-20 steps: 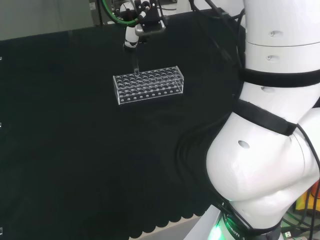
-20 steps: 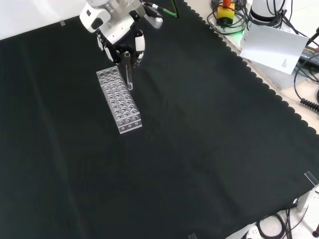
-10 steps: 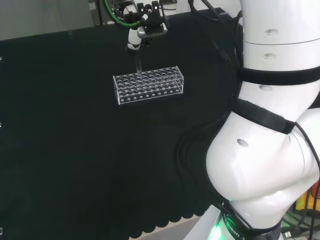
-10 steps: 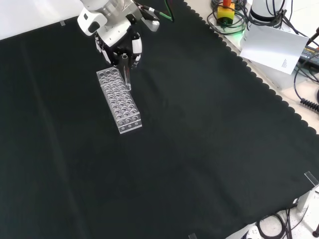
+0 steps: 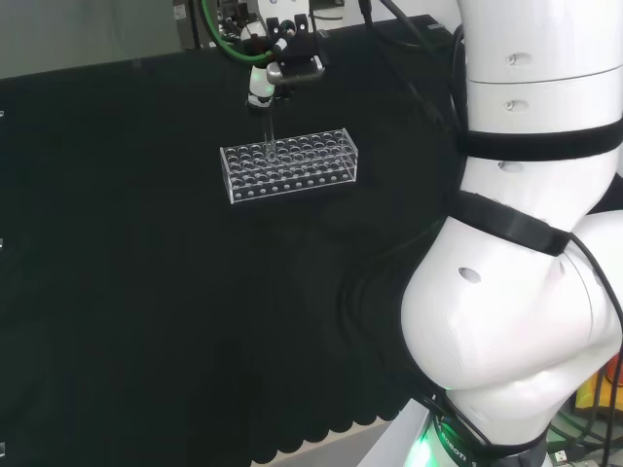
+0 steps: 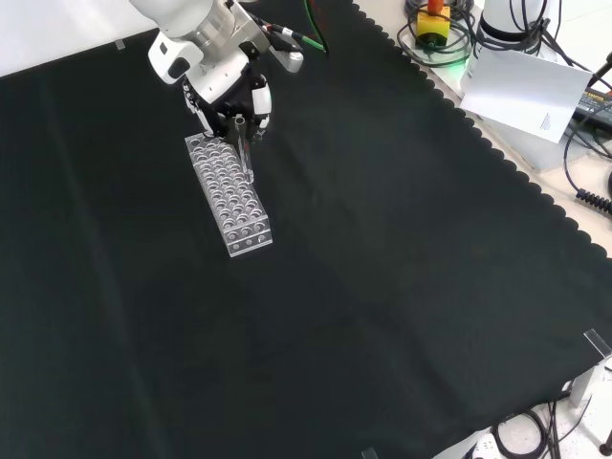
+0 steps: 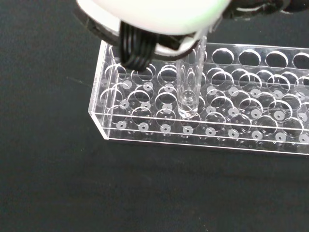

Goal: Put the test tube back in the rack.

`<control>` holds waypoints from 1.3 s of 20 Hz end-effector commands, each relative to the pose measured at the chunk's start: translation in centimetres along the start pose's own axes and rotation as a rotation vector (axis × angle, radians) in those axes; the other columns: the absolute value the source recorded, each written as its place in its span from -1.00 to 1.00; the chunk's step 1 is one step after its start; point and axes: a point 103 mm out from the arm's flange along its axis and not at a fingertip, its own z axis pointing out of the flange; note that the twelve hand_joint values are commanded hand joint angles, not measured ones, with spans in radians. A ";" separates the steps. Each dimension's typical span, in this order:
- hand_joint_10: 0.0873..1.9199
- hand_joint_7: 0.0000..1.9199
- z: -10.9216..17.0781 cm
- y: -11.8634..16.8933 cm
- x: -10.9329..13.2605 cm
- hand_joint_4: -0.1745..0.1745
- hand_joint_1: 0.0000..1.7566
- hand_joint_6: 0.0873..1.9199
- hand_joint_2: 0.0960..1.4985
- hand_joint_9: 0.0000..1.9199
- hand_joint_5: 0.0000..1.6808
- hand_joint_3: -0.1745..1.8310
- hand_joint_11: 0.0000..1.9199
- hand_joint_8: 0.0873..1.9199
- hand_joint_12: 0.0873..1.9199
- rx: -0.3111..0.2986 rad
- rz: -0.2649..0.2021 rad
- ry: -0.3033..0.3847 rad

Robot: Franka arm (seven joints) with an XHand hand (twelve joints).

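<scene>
A clear plastic test tube rack with many round holes lies on the black cloth. My hand hovers over its far left end in the head view, fingers curled round the top of a clear test tube that hangs upright. In the front view the hand holds the tube over the upper end of the rack. The wrist view shows the tube with its rounded end right at the top plate of the rack, near one end; the blurred white hand sits above it.
The arm's white links tower at the right of the head view. Cables, a yellow object and a white box lie beyond the cloth's scalloped edge at the front view's upper right.
The hand has lowered the tube slightly.
</scene>
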 end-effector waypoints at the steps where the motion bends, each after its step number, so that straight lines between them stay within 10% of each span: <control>1: -0.75 0.94 0.1 0.0 -0.2 -1.00 0.39 -0.61 -0.26 0.77 0.66 -0.16 0.08 -0.63 0.04 -0.003 0.002 0.006; 26: -0.75 0.94 0.7 1.0 -1.6 -1.00 0.39 -0.61 -0.26 0.77 0.66 -0.16 0.08 -0.63 0.05 0.011 0.003 0.022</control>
